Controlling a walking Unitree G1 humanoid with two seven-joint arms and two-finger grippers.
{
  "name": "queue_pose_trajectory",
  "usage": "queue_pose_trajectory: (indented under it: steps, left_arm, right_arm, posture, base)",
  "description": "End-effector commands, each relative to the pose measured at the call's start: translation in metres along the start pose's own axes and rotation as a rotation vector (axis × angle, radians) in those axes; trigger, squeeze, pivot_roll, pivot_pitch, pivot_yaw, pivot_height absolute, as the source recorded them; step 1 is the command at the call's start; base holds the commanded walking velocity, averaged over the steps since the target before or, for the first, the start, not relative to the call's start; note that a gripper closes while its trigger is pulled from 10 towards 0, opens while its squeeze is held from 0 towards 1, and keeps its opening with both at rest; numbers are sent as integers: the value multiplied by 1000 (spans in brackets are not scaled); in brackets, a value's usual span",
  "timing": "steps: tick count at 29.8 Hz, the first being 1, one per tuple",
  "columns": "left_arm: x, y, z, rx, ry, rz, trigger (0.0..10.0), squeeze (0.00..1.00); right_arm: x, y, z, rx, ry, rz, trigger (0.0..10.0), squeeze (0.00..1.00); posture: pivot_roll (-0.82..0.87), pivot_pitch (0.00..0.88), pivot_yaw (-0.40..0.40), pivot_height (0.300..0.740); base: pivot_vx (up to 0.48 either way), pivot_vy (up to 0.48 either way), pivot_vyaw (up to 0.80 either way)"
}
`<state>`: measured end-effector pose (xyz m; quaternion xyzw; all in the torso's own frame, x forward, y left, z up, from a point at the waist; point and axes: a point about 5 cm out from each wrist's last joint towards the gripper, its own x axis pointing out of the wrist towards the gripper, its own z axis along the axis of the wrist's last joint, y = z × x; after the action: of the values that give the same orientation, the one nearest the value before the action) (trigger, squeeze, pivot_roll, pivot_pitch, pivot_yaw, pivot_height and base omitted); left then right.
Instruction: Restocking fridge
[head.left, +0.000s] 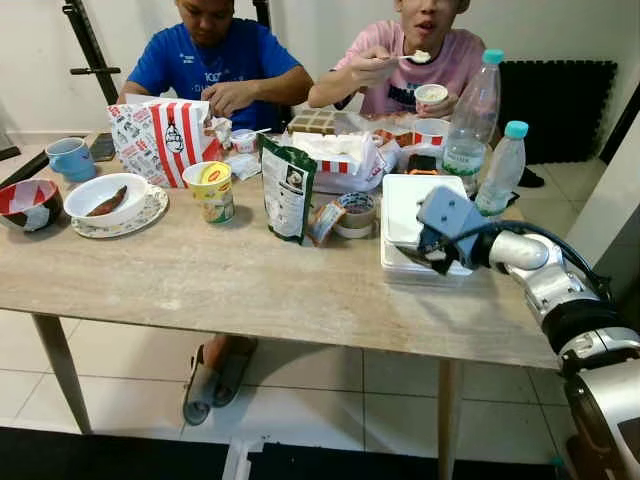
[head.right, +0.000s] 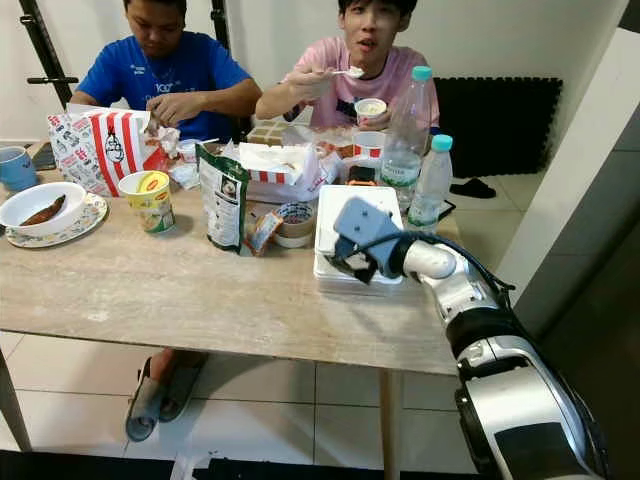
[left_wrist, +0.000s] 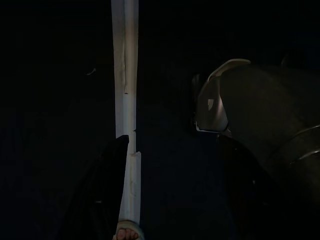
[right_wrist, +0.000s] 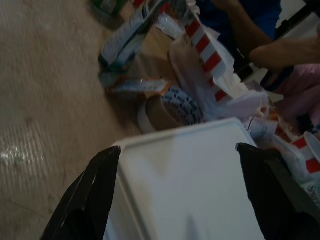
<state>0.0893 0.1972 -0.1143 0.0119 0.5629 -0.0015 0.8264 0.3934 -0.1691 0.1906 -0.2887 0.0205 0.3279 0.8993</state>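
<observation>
White lidded box (head.left: 410, 215) on wooden table (head.left: 200, 280); right gripper (right_wrist: 182, 200) over it, fingers (right_wrist: 92, 195) spread wide, holding nothing. Left gripper (left_wrist: 170, 200): dark, grip unclear.

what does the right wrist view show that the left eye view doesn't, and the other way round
Right wrist view alone: the right gripper's two black fingers spread wide on either side of the white foam takeaway box, seen close.

Left eye view alone: the two clear plastic water bottles with teal caps, the yellow instant noodle cup, the blue mug, and the silver right arm reaching in over the beige wooden table.

Both: the white box, the roll of brown tape beside it, and the red-and-white striped food packaging.
</observation>
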Motion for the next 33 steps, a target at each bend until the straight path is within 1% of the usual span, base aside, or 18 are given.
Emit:
queue_pose_trajectory:
  steps: [1, 2, 3, 5, 6, 7, 10, 11, 13, 14, 15, 16, 17, 19, 22, 24, 30, 33]
  left_arm:
    - [-1, -6, -8, 5, 29, -23, 10000, 0]
    - [-1, -7, -9, 4, 31, -24, 10000, 0]
    - [-1, -7, -9, 4, 31, -24, 10000, 0]
    - [-1, -8, -11, 0, 34, -24, 10000, 0]
    - [-1, -8, -12, -2, 35, -24, 10000, 0]
    - [-1, -8, -12, -2, 35, -24, 10000, 0]
    - [-2, -7, -14, -2, 40, -23, 10000, 0]
    - [-2, -7, -14, -2, 40, -23, 10000, 0]
    - [-2, -6, -16, 2, 45, -23, 10000, 0]
    - [-2, -6, -16, 2, 45, -23, 10000, 0]
    - [-3, -5, -17, 3, 46, -22, 10000, 0]
    - [-3, -5, -17, 3, 46, -22, 10000, 0]
    - [-3, -4, -18, 5, 48, -20, 10000, 0]
    - [-3, -3, -19, 7, 50, -18, 10000, 0]
    - [-4, -2, -20, 8, 51, -16, 10000, 0]
    - [-4, -1, -20, 7, 50, -15, 10000, 0]
    - [-4, -1, -21, 3, 45, -15, 10000, 0]
    - [-6, 1, -27, 0, 46, -15, 10000, 0]
  right_arm:
    - [1, -6, 8, 32, -51, -33, 10000, 0]
    - [2, -15, 26, 148, -177, -93, 10000, 0]
    - [2, -15, 26, 148, -177, -93, 10000, 0]
    - [3, -27, 53, 363, -404, -122, 10000, 0]
    - [3, -30, 59, 419, -465, -118, 10000, 0]
    - [3, -30, 59, 419, -465, -118, 10000, 0]
    - [2, -34, 74, 615, -649, -60, 10000, 0]
    - [2, -34, 74, 615, -649, -60, 10000, 0]
    - [-1, -41, 88, 778, -814, -6, 10000, 0]
    - [-1, -41, 88, 778, -814, -6, 10000, 0]
    - [-4, -46, 97, 883, -925, 38, 10000, 0]
    - [-4, -46, 97, 883, -925, 38, 10000, 0]
    - [-5, -51, 106, 967, -1013, 54, 10000, 0]
    - [-4, -53, 113, 1050, -1083, 71, 10000, 0]
    - [-1, -52, 117, 1120, -1121, 78, 10000, 0]
    - [8, -47, 118, 1229, -1111, 50, 10000, 0]
    - [17, -41, 113, 1296, -1040, -5, 10000, 0]
    - [22, -41, 110, 1358, -974, -75, 10000, 0]
  posture:
    - [25, 20, -27, 740]
    - [29, 24, -28, 740]
    - [29, 24, -28, 740]
    - [38, 27, -32, 740]
    - [38, 27, -32, 740]
    - [38, 27, -32, 740]
    - [39, 33, -26, 740]
    - [39, 33, -26, 740]
    - [44, 36, -22, 740]
    - [44, 36, -22, 740]
    - [48, 39, -24, 740]
    - [48, 39, -24, 740]
    - [50, 43, -24, 740]
    - [55, 48, -22, 740]
    - [64, 54, -22, 740]
    - [78, 63, -24, 740]
    - [94, 86, -24, 740]
    - [107, 140, -20, 740]
  base:
    - [0, 0, 0]
    - [0, 0, 0]
    - [0, 0, 0]
    - [0, 0, 0]
    - [0, 0, 0]
    - [0, 0, 0]
    - [0, 0, 0]
    - [0, 0, 0]
    - [0, 0, 0]
    - [0, 0, 0]
    - [0, 0, 0]
    - [0, 0, 0]
    - [0, 0, 0]
    - [0, 0, 0]
    - [0, 0, 0]
    - [0, 0, 0]
    - [0, 0, 0]
    - [0, 0, 0]
